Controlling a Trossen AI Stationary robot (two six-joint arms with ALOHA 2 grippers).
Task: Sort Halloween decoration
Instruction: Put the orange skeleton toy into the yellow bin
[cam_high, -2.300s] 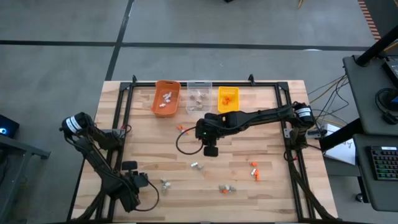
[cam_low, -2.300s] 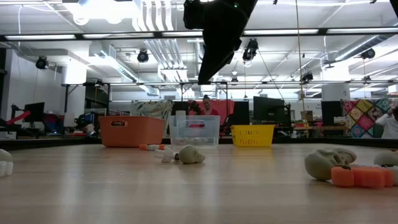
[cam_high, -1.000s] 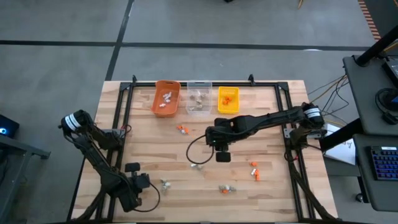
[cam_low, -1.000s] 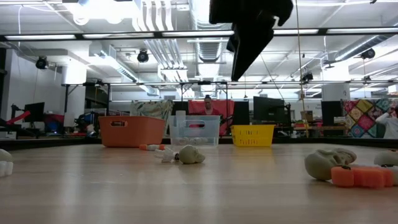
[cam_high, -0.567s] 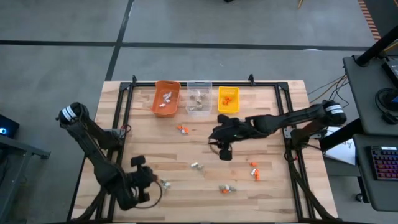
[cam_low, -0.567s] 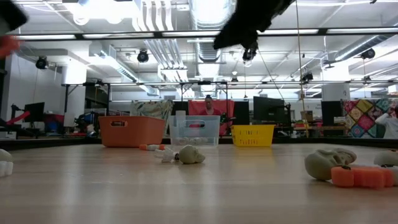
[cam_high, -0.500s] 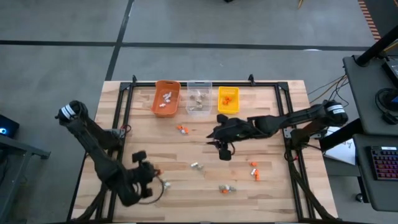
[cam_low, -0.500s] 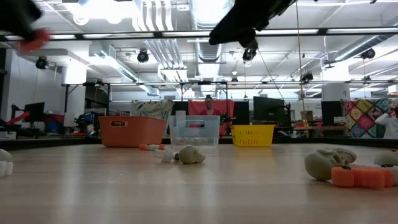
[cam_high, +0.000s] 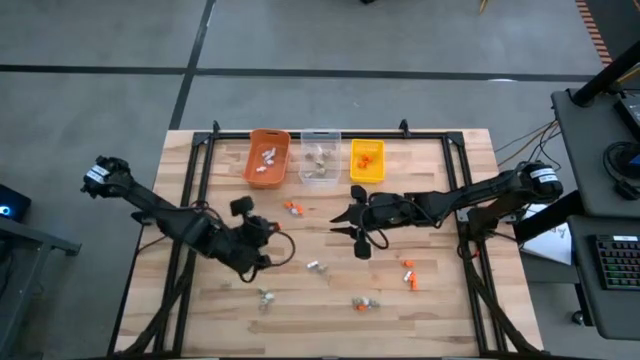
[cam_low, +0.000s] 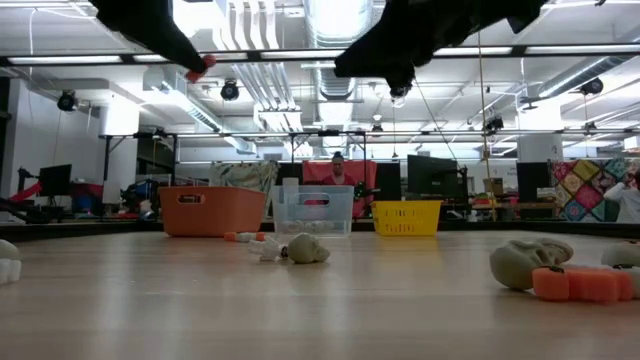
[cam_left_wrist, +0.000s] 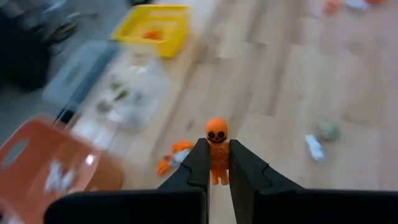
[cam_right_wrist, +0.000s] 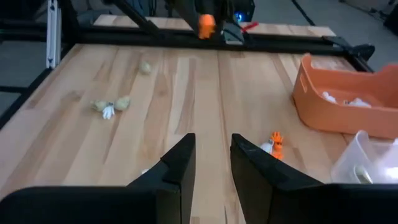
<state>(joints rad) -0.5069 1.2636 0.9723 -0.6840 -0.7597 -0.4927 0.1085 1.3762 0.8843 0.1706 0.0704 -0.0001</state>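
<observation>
My left gripper (cam_high: 270, 232) hangs above the table's middle left, shut on a small orange figure (cam_left_wrist: 216, 134) with a round pumpkin head; the low view shows that figure (cam_low: 200, 68) high over the wood. My right gripper (cam_right_wrist: 211, 155) stands open with nothing between its fingers, raised over the table's middle (cam_high: 340, 222) and pointing toward the left edge. Loose decorations lie on the wood: an orange pair (cam_high: 292, 208), a white piece (cam_high: 313, 266), a grey one (cam_high: 265, 296), an orange and grey cluster (cam_high: 365, 302) and orange pieces (cam_high: 408, 270). My left gripper pinches the orange figure by its body (cam_left_wrist: 217, 167), just below the head, between its two fingers. The head sticks out past the fingertips. The fingers slant from the table's left and near side toward the bins. The figure is lifted clear of the table.
Three bins stand in a row at the far edge: orange (cam_high: 267, 157), clear (cam_high: 320, 155) and yellow (cam_high: 367, 160), each with small pieces inside. A dark frame (cam_high: 200, 150) runs around the tabletop. A person sits in the room beyond the table (cam_low: 337, 165).
My left gripper has risen from the near left corner and swung toward the table's middle, carrying the orange figure up and clear. My right gripper has tipped from pointing down to lying about level, pointing at the left edge, and has stayed over the middle.
</observation>
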